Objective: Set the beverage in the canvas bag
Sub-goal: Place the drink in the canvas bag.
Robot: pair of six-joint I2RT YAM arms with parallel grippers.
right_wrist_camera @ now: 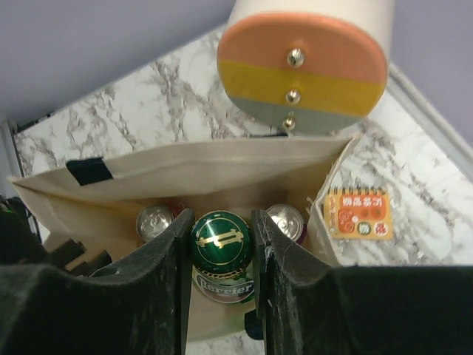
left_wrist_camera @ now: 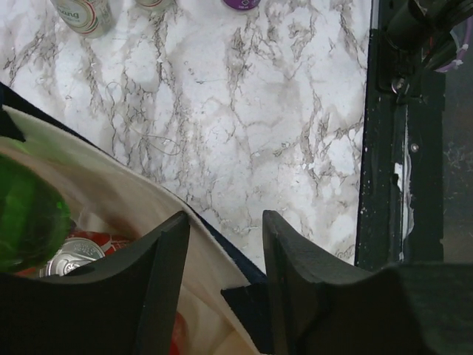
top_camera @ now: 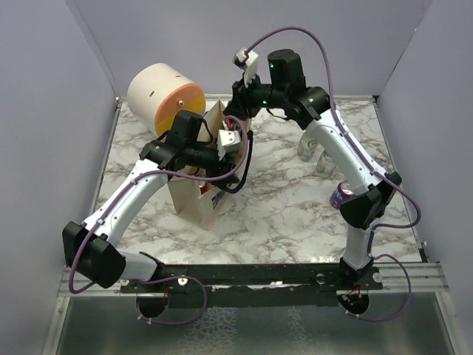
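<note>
The right claw [right_wrist_camera: 220, 222] grips the green bottle [right_wrist_camera: 222, 240] inside the bag [right_wrist_camera: 192, 174] mouth, between two cans [right_wrist_camera: 153, 220], while the left claw [left_wrist_camera: 224, 222] stands parted at the rim; placing seems nearly done, needing only lowering and release.

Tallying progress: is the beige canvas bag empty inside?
No, two silver-topped cans and a green-capped bottle are inside the canvas bag in the right wrist view.

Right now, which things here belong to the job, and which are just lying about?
Job: green bottle, held by the right pincer; canvas bag; left pincer at its rim.
Lying about: cream-and-orange drum; purple can; two clear glass containers on the table.
</note>
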